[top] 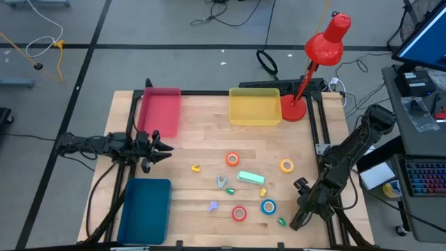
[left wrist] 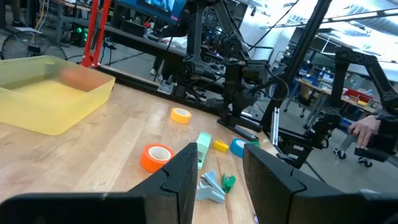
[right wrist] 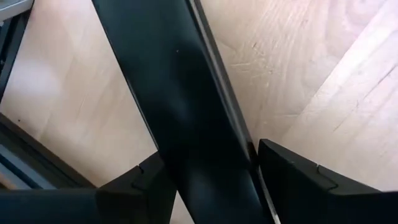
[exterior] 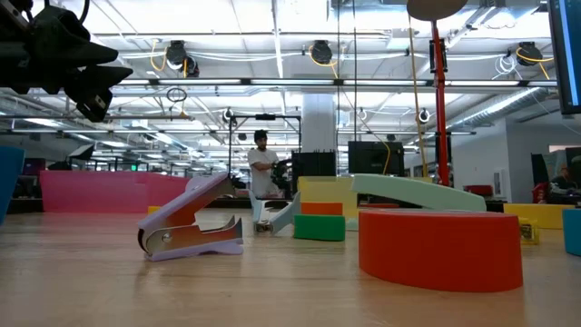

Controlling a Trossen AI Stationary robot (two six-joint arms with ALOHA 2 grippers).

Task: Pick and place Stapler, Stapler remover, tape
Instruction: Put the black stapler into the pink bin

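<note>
High view: left gripper parted, empty, between pink tray and blue tray; right gripper at table corner, finger state indiscernible. Mint plastic stapler, lilac claw-shaped stapler remover, four small tape rolls loose mid-table.

Tape rolls ring the stapler, between left gripper and right gripper.
</note>
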